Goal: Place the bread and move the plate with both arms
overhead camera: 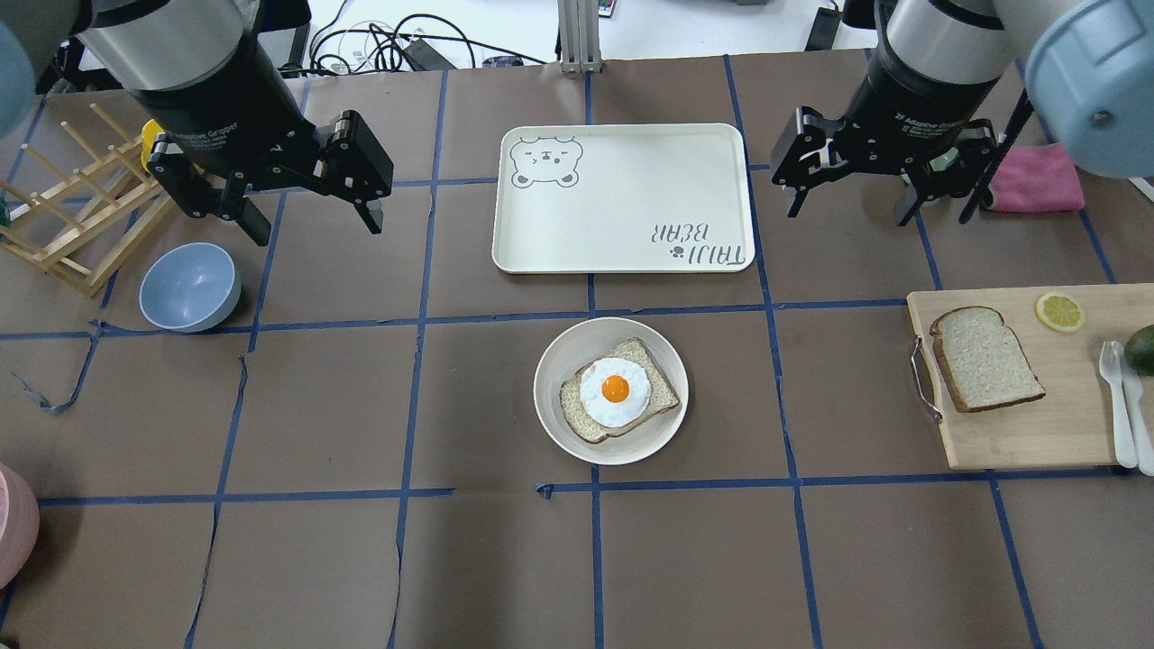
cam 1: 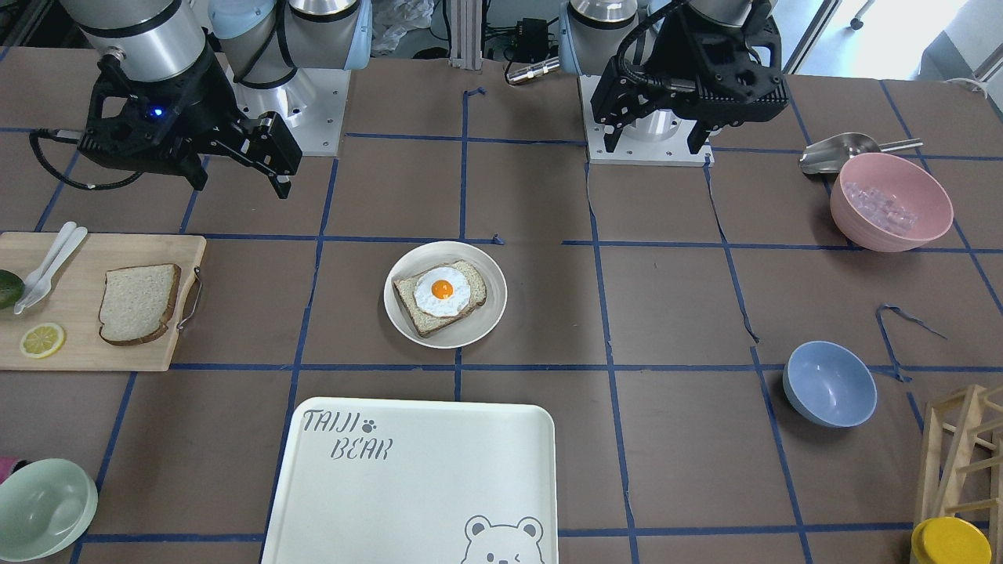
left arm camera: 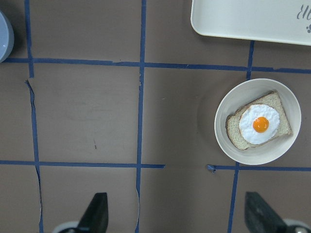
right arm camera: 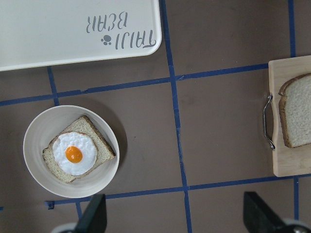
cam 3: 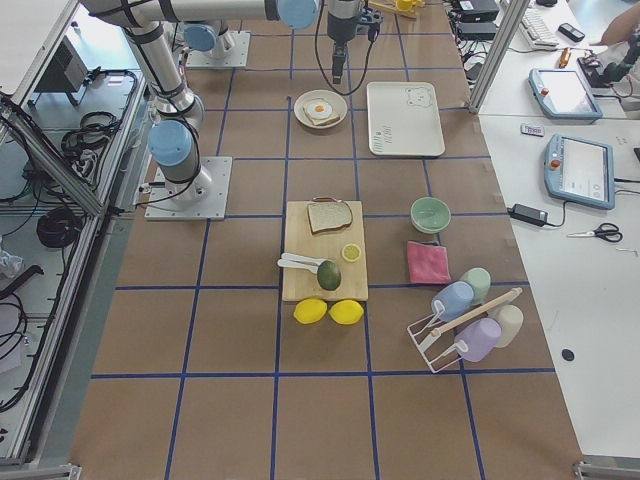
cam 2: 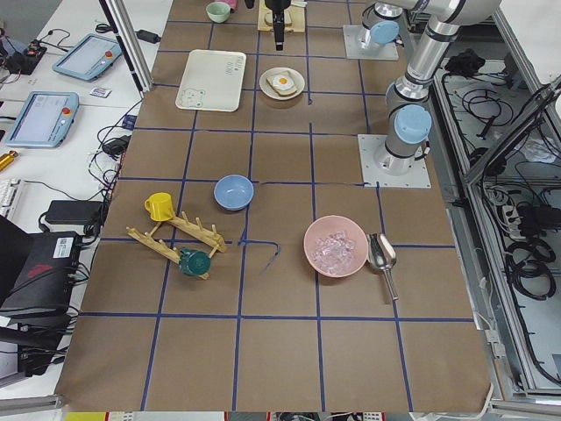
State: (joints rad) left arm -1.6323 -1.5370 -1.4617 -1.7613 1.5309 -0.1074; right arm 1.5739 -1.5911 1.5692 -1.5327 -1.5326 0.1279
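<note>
The plain bread slice lies on a wooden cutting board at the table's right; it also shows in the front view and at the right wrist view's edge. The round off-white plate sits mid-table and holds a slice topped with a fried egg; the plate also shows in both wrist views. My left gripper hovers open and empty at the far left. My right gripper hovers open and empty beyond the board.
The "TAIJI BEAR" tray lies just beyond the plate. A blue bowl and a wooden rack stand at the left, a pink cloth at the far right. A pink bowl and a green bowl sit at the table's edges.
</note>
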